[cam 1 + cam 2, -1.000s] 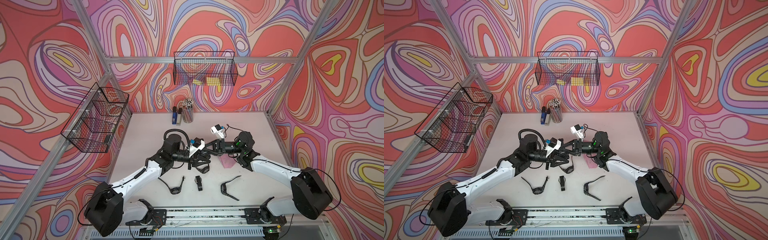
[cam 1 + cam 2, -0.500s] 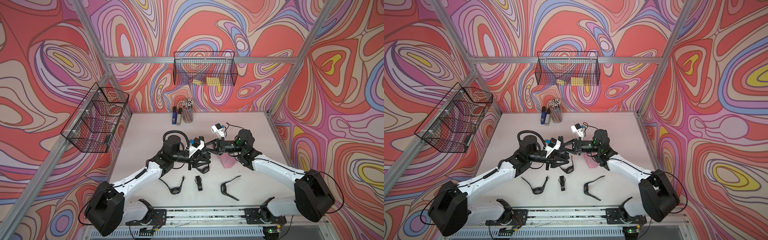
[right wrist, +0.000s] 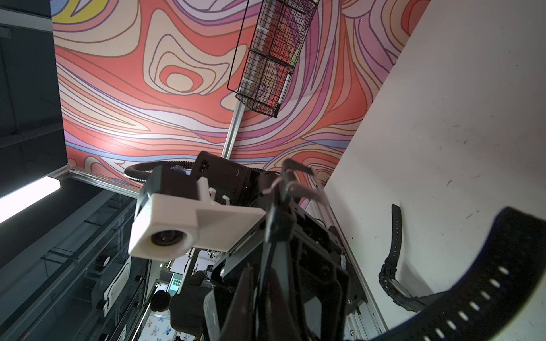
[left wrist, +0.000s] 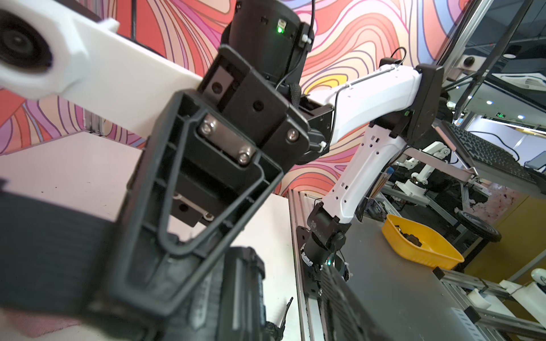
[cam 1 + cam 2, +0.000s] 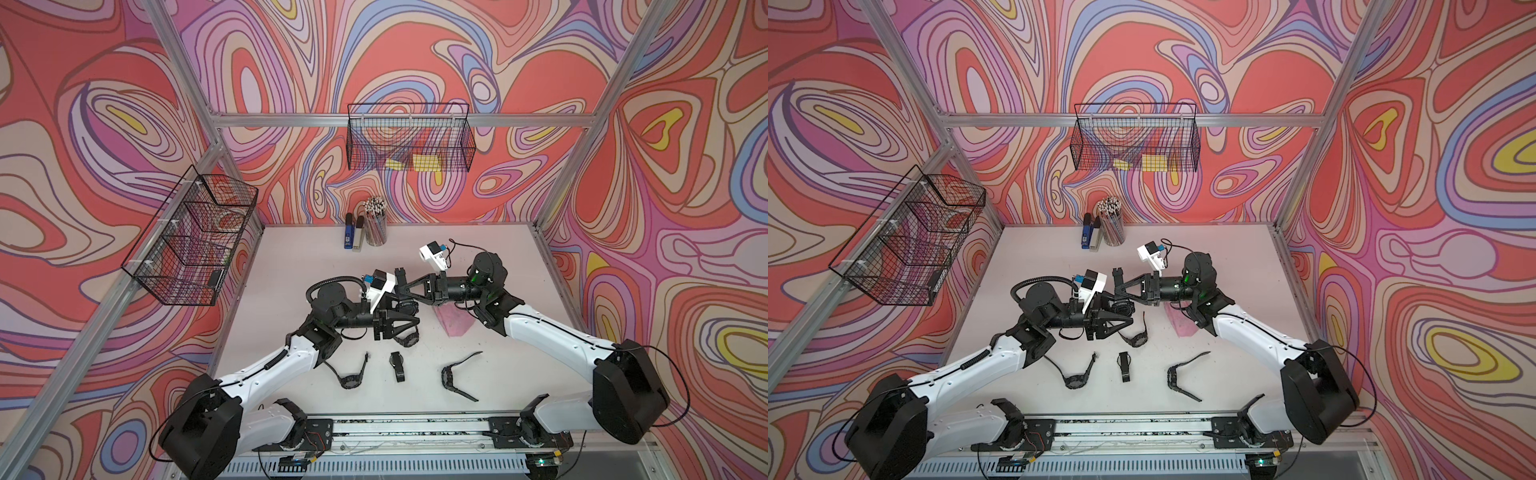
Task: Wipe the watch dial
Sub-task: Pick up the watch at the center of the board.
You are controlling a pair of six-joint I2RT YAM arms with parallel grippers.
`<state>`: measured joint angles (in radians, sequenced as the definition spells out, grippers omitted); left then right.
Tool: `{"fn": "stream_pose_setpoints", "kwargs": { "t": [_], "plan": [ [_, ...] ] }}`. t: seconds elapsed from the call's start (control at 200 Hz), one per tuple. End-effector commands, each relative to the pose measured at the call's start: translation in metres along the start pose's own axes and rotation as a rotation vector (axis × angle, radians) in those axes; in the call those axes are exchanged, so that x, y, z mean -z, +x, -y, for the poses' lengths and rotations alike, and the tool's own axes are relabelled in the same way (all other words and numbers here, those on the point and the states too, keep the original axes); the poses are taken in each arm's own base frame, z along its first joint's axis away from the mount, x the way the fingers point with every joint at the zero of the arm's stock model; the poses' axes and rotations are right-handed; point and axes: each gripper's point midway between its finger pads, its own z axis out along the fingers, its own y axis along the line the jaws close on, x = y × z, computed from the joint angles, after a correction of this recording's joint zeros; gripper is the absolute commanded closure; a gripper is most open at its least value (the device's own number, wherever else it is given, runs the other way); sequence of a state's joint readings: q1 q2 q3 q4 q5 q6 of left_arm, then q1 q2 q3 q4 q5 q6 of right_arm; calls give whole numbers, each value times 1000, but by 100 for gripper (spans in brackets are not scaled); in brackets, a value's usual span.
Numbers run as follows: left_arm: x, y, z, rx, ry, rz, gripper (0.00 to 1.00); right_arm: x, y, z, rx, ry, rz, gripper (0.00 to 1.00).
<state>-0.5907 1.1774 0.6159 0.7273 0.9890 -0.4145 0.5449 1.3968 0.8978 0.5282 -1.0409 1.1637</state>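
Pale worktop (image 5: 299, 257) below, the watch (image 5: 407, 308) hangs mid-frame in a top view, my right tool (image 5: 402, 286) pinched shut on its strap, left tool (image 5: 412, 325) parted around the case. Probably light, strap floppy, glass slick: I'd grip the case sides.

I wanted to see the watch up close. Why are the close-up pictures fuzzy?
Left wrist view: black strap too near the lens, blurred; yellow bin behind sharp. Right wrist view: black fingertips smeared, watch on the table crisper. Both top views: sharp, evenly lit.
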Motion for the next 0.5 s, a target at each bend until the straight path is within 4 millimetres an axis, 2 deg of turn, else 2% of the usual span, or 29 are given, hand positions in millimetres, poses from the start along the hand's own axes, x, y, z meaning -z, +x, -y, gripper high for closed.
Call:
{"fn": "stream_pose_setpoints", "kwargs": {
  "t": [0.0,0.155,0.371,0.496],
  "plan": [
    [5,-24,17,-25,25,76,47,-1,-5,0,35,6,8,100],
    [7,-33,18,17,8,106,52,-1,-4,1,39,5,6,100],
    [3,-40,12,131,47,120,71,1,-2,3,80,26,-3,100],
    [4,-47,6,188,75,146,79,2,3,4,110,52,-22,100]
  ]
}}
